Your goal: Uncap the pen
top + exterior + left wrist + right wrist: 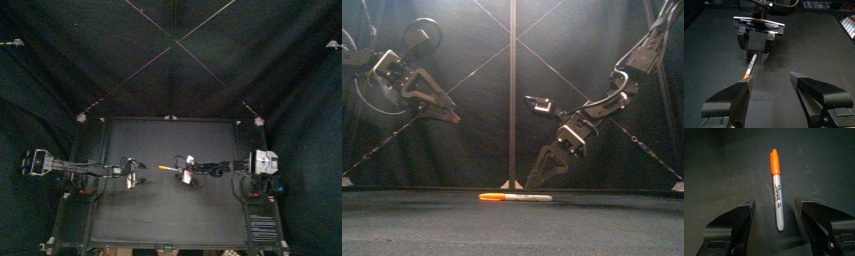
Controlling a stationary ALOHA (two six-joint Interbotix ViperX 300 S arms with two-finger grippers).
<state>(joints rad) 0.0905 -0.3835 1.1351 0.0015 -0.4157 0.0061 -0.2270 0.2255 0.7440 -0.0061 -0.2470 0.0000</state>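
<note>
A marker pen [527, 197] with a white barrel and an orange cap [492, 197] lies flat on the black table, cap toward the left arm. My right gripper [540, 180] hangs low just above the barrel end, open. In the right wrist view the pen [777, 193] lies lengthwise between the spread jaws of the right gripper [774, 204], cap [773, 160] pointing away. My left gripper [444, 112] is raised well above the table on the left, open and holding nothing. In the left wrist view the pen [750, 67] lies beyond the left gripper [771, 85], with the right gripper [757, 44] over its far end.
The pen [175, 168] lies near the table's middle between the left gripper [130, 172] and the right gripper [191, 172]. Bare black tabletop [167, 215] surrounds it, with curtains behind and at the sides.
</note>
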